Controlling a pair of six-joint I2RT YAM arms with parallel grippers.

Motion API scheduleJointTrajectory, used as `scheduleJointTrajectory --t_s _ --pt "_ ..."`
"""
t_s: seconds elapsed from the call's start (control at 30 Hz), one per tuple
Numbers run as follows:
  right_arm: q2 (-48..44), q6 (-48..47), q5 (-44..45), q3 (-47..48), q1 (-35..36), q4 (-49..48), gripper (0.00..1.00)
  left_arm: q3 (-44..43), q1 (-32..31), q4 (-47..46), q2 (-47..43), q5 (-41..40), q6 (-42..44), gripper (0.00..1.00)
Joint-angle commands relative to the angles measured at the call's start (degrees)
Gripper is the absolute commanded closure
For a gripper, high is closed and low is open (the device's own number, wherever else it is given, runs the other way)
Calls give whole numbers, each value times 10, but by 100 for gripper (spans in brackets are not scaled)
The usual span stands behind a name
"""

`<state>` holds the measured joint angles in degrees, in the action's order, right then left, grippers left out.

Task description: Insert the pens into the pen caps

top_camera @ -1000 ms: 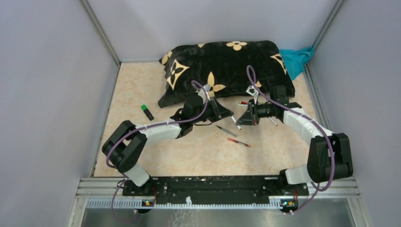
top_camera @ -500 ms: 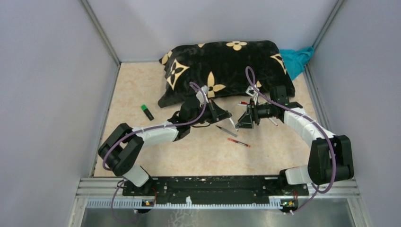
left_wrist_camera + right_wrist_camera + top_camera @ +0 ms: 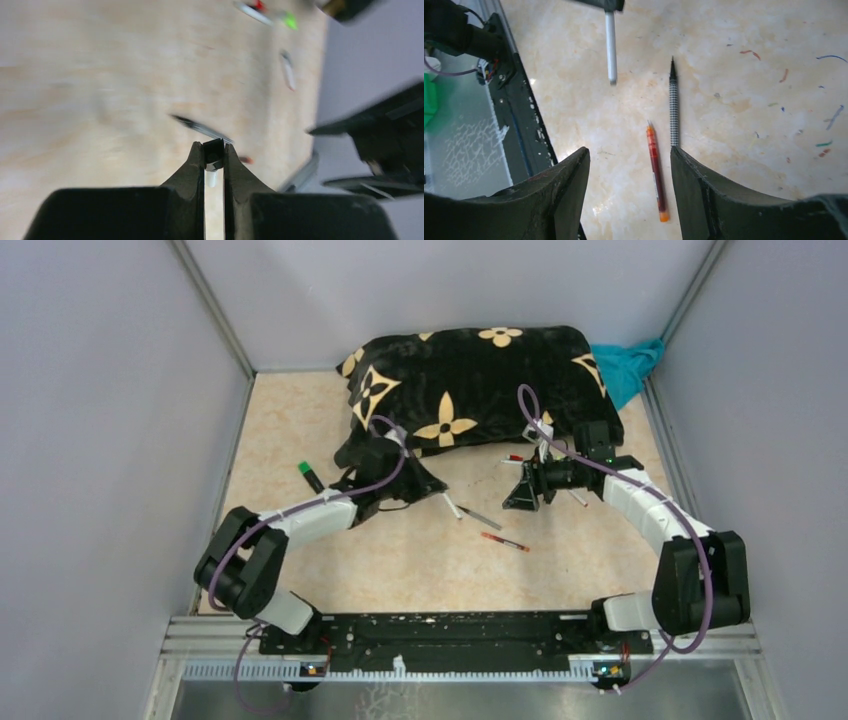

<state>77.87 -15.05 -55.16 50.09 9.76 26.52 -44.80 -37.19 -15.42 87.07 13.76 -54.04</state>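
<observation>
The left pincer (image 3: 214,150) is clamping a white pen (image 3: 610,47) near the front edge of the pillow (image 3: 470,370). The right pincer (image 3: 629,152) is hanging open over a red pen (image 3: 655,170) and a grey pen (image 3: 673,105), side by side on the bench (image 3: 400,560).

Beige stone-look tabletop (image 3: 300,420): cream marbling, flecked with red, blue, green ink marks (image 3: 748,51). Soft black cushion (image 3: 470,370): tan-and-cream flower motifs. Crumpled teal cloth (image 3: 625,365): plain. 3 slim pens in right wrist view: white plastic pen (image 3: 610,42), unpatterned; black-and-white houndstooth pen (image 3: 673,107), black tip; translucent red pen (image 3: 656,170), orange ends. Stubby black marker (image 3: 311,476): green end.
</observation>
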Motion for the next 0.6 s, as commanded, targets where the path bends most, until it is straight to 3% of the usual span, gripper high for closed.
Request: scheduleJointTrajectory --t_s 0.0,0.27,0.47,0.57 --pt "-30 -18 38 12 -21 -5 40 30 102 238 -47 -69 19 100" --pt "-32 -21 67 -1 -35 -10 40 24 272 330 -49 -132 125 100" --pt "-32 -19 164 -6 -56 -16 37 -40 328 355 33 -132 177 100" --pt "-34 -17 228 -13 -75 -23 34 -61 341 354 63 -133 189 90"
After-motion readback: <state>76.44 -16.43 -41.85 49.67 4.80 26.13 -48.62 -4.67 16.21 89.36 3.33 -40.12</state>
